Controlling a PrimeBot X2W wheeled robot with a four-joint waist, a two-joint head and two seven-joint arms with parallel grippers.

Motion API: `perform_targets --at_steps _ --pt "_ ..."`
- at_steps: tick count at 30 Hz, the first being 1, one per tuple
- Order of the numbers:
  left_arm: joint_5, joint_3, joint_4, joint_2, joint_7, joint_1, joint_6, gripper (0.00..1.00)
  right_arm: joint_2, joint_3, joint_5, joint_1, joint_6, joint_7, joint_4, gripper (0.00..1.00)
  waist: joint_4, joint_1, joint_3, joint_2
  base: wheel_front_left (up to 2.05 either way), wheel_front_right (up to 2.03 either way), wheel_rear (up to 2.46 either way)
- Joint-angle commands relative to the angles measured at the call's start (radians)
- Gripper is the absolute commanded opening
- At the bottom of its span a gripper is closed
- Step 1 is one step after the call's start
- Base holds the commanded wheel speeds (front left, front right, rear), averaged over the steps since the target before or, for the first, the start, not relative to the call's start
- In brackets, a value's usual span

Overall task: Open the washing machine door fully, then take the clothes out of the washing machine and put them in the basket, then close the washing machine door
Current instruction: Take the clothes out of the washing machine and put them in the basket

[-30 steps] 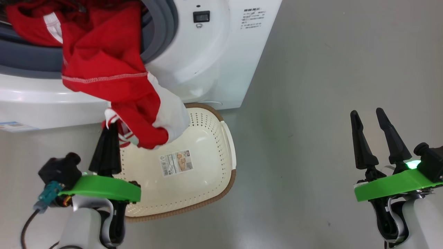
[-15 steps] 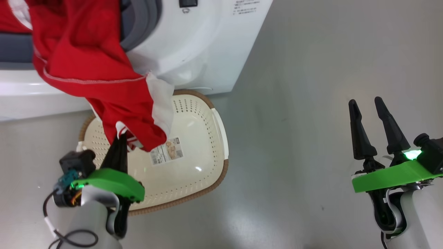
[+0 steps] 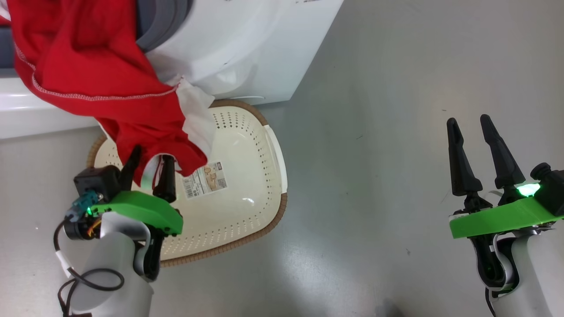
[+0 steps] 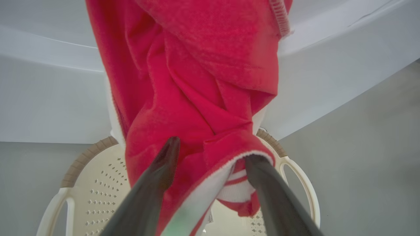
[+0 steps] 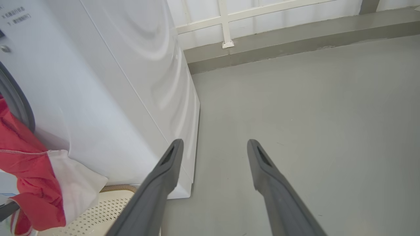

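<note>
The left claw (image 3: 152, 155) stands wide, its two long dark fingers spread apart above the small cream-white plastic basket (image 3: 246, 207) with perforated sides and a brown woven-look rim. The bright red fabric clothes (image 3: 101, 57), edged with white stitching and carrying a white panel, hang out of the mouth of the big white box-shaped washing machine (image 3: 246, 44). They trail down its front towards the basket. A grey-blue rubber ring (image 3: 158, 22) shows at the mouth just beside the cloth.

The lowest fold of the clothes hangs between the left claw's fingers. In the left wrist view the fabric (image 4: 197, 65) lies against both fingers, and a red-and-white striped cuff is draped over the tip of the one at that view's right. The fingers do not pinch it. The cloth hangs above the basket's bottom, near a white paper label (image 3: 205, 178) stuck there.

The basket sits on the glossy grey floor (image 3: 396, 132) just in front of the machine's lower front. Whether the two touch cannot be told.

The right claw (image 3: 468, 119) is well apart from all this, over the floor on the robot's right. Its fingers are also wide apart, with nothing between them. In the right wrist view they point past the machine's plain white side panel (image 5: 98, 82).
</note>
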Motion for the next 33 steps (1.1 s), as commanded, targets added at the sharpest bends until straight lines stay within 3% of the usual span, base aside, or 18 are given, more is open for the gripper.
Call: perform_targets --at_steps 1,13,33 --pt "0.01 0.026 -0.011 0.026 -0.005 -0.004 -0.006 1.0 -0.008 0.013 -0.002 -0.006 0.007 -0.006 -0.023 1.0 0.003 0.0 0.002 0.0 0.0 0.0 0.0" --pt "-0.001 0.031 -0.047 0.026 -0.005 0.015 -0.011 1.0 -0.011 0.009 -0.007 -0.002 0.007 -0.006 -0.022 1.0 0.023 0.0 -0.016 0.0 0.0 0.0 0.0" --pt "-0.053 0.049 -0.359 0.026 -0.005 0.223 0.009 1.0 -0.027 0.003 -0.01 0.02 0.007 -0.006 -0.018 1.0 0.077 0.0 -0.067 0.0 0.0 0.0 0.0"
